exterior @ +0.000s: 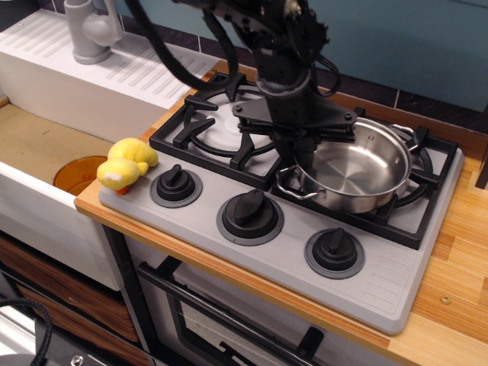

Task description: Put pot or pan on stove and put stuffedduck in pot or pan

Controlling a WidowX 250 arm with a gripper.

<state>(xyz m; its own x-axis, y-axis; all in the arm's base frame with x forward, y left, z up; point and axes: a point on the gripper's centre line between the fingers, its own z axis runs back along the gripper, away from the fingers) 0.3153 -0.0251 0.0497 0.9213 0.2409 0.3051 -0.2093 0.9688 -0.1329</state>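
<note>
The shiny steel pot (358,171) sits tilted over the right burner grate of the grey stove (381,282), its left edge pulled toward the middle of the cooktop. My gripper (299,152) comes down from above and is shut on the pot's left rim, near its front wire handle. The yellow stuffedduck (126,163) lies at the stove's front left corner, beside the left knob and well away from my gripper. The pot is empty inside.
An orange bowl (76,175) sits in the sink basin (38,145) left of the duck. A grey faucet (90,30) stands at the back left. The left burner (221,126) has nothing on it. Wooden counter (457,252) runs along the right.
</note>
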